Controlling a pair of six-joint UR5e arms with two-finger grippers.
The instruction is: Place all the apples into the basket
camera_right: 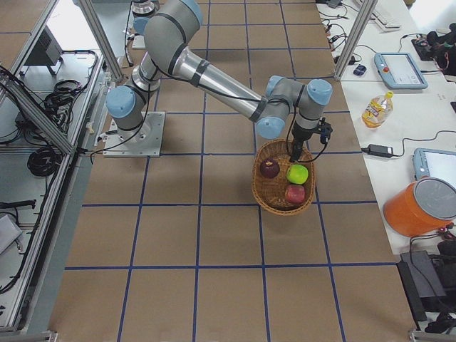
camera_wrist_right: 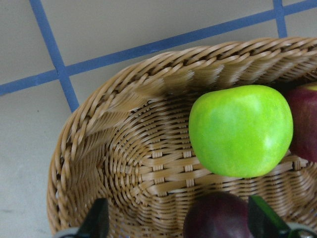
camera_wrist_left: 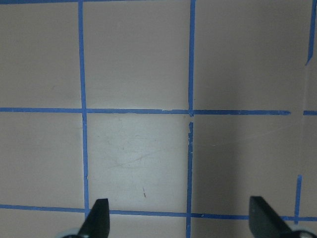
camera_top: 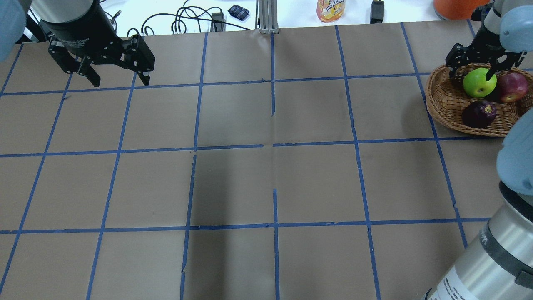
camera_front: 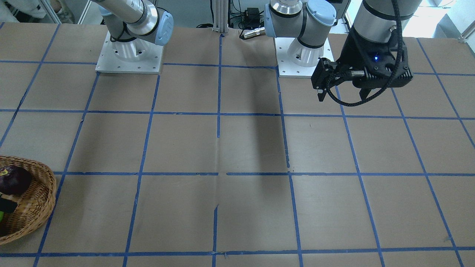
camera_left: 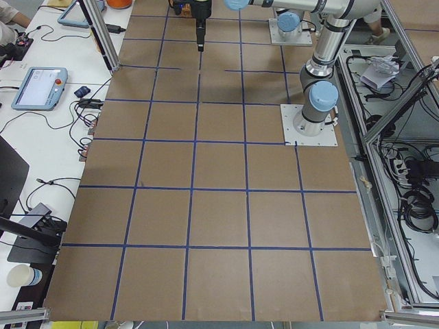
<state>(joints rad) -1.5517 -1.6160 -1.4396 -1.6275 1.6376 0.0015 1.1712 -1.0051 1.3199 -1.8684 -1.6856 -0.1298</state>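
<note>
The brown wicker basket (camera_top: 441, 108) stands at the table's far right edge. In it lie the yellow-green apple (camera_top: 479, 82), the pinkish-red apple (camera_top: 513, 86) and the dark maroon apple (camera_top: 479, 114). My right gripper (camera_top: 470, 75) hovers just above the basket, open and empty, its jaws spread over the green apple (camera_wrist_right: 240, 130). The right wrist view also shows the maroon apple (camera_wrist_right: 220, 218) and the basket wall (camera_wrist_right: 124, 148). My left gripper (camera_top: 120, 81) is open and empty, high over bare table at the far left (camera_wrist_left: 181, 223).
A juice bottle (camera_top: 331, 9), cables and an orange bucket (camera_top: 456, 6) sit on the white bench beyond the table's far edge. The table is brown paper with a blue tape grid (camera_top: 272, 146). The basket reaches the front-facing view's left edge (camera_front: 37, 200).
</note>
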